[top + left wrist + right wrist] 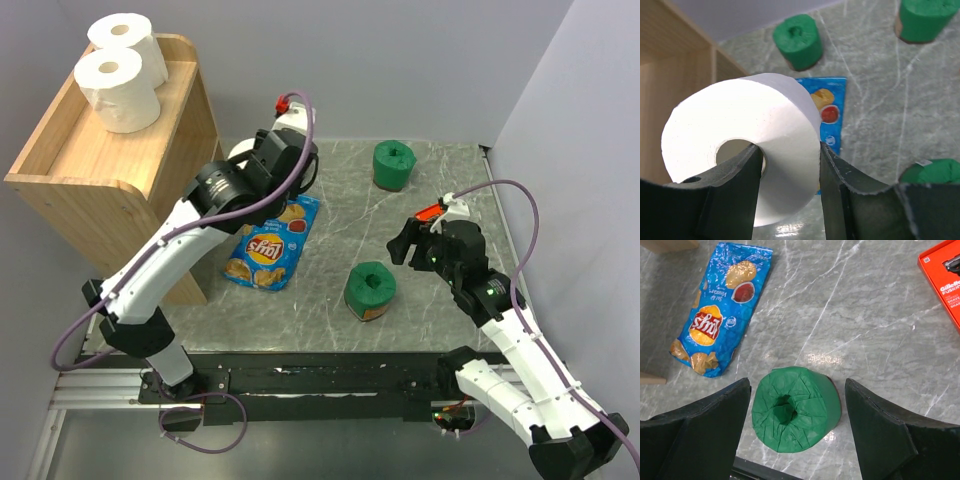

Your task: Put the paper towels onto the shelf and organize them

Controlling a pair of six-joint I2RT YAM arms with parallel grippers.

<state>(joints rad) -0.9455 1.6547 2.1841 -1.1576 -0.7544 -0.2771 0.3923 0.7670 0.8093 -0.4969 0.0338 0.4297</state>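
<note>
Left arm (180,250) stretched up toward 1 o'clock, beside shelf (100,165). Left pincer (790,155) clenched on white roll (740,120): one finger in hollow core, other outside wall. Roll aloft over worktop (880,100), long axis along fingers, core opening facing wrist. Right arm (500,310) bent, right pincer (797,385) spread wide; green roll (795,410) upright below, between fingers, touching neither. Two more white rolls (120,90) on shelf top, 10 o'clock.

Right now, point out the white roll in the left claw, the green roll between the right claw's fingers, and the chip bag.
White roll (740,115): left wrist view, flat end face above the hollow.
Green roll (802,390): right wrist view, crinkled top face.
Chip bag (708,320): right wrist view, on the logo.
</note>
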